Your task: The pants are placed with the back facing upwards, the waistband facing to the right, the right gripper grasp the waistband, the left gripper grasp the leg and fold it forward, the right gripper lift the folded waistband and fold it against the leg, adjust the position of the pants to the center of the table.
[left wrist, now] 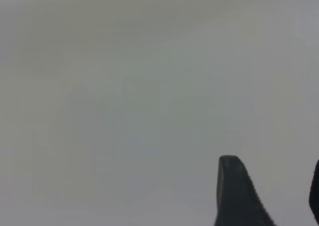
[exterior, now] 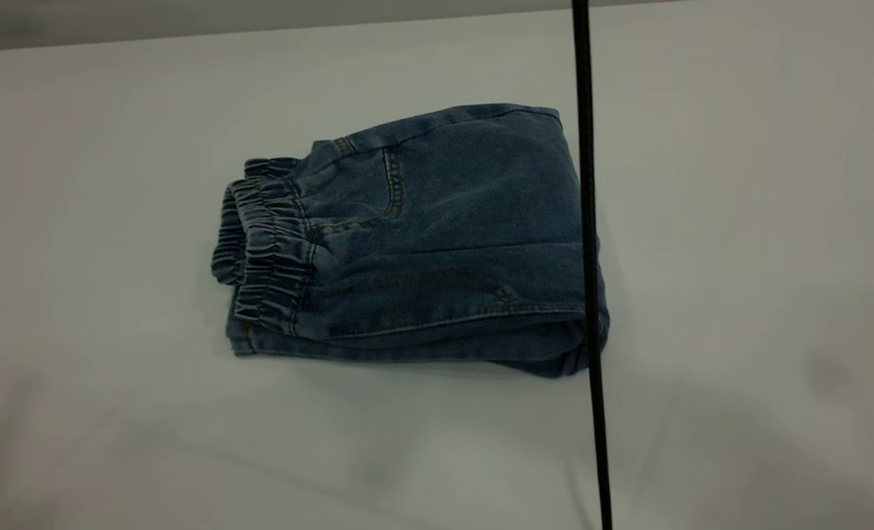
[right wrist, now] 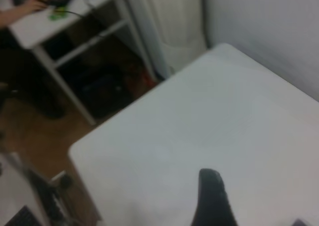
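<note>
The blue denim pants (exterior: 437,235) lie folded into a compact bundle near the middle of the white table (exterior: 76,221). Their elastic waistband (exterior: 267,243) is on top at the bundle's left end, and a back pocket faces up. Neither arm shows in the exterior view. In the left wrist view my left gripper (left wrist: 271,186) is open against a blank, pale background with nothing between its fingers (left wrist: 234,196). In the right wrist view my right gripper (right wrist: 254,206) is also open and empty, above a table corner (right wrist: 79,151). The pants appear in neither wrist view.
A thin black pole (exterior: 587,294) crosses the exterior view in front of the pants' right end. Beyond the table corner stand a white desk (right wrist: 60,21) with a person's hand (right wrist: 35,4) on it, and a white wall (right wrist: 269,26).
</note>
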